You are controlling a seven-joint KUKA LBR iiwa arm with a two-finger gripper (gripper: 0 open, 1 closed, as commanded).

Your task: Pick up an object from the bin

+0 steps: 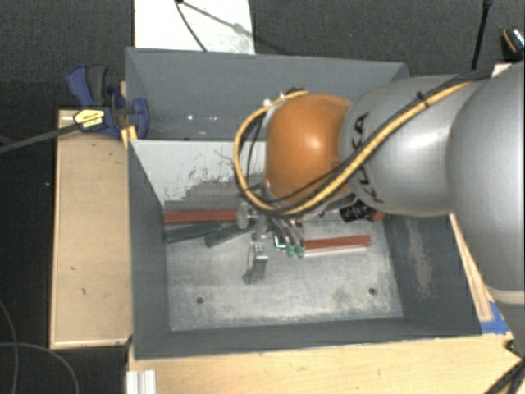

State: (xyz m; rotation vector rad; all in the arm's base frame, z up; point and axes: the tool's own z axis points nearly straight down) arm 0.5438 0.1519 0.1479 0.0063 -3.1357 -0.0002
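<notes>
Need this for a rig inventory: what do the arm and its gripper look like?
The arm has thick, rounded silver-grey links with black KUKA lettering. A glossy orange dome cover sits at the wrist, with yellow and black cables looped around it. Beneath it, the gripper is small, grey and metallic.

Large grey arm [426,154] reaching in from the right, orange wrist cover [303,146] at centre, yellow cables [239,154] looping round its left side, gripper [261,261] pointing down just below.
</notes>
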